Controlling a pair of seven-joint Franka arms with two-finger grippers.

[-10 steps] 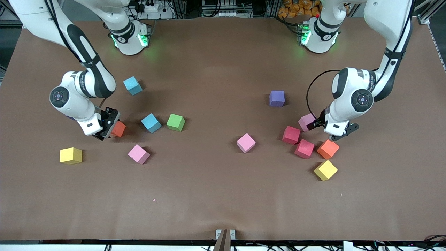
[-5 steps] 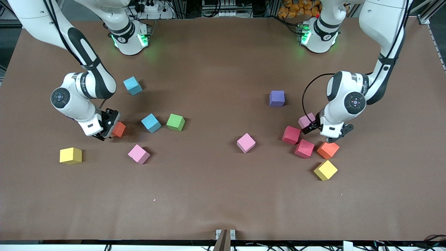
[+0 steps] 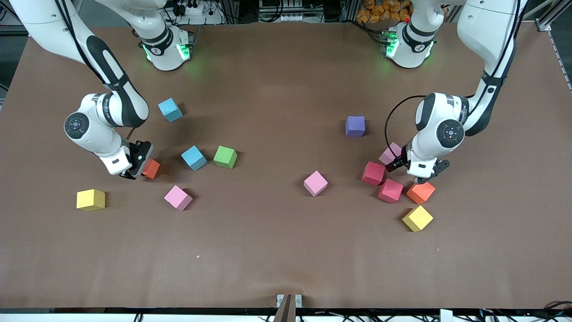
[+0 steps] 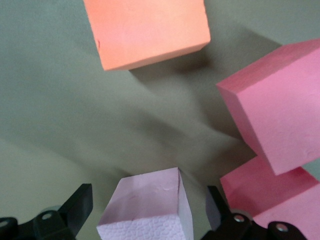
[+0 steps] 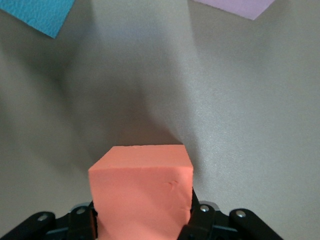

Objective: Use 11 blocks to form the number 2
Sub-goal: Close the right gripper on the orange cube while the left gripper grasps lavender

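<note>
Right wrist view: right pincer (image 5: 142, 220) clenched on small orange foam cube (image 5: 141, 192), resting on brown tabletop (image 3: 268, 250). Left pincer (image 4: 150, 212) released, straddling pale pink foam cube (image 4: 147, 207). No digit 2 formed. Advice: lift straight, clear neighbours.

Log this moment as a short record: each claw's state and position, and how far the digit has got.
right claw: shut on an orange block at the right arm's end of the table
left claw: open around a pink block, not gripping
beside the left claw: two crimson blocks, second orange block
digit: not started; blocks lie scattered on the table
</note>
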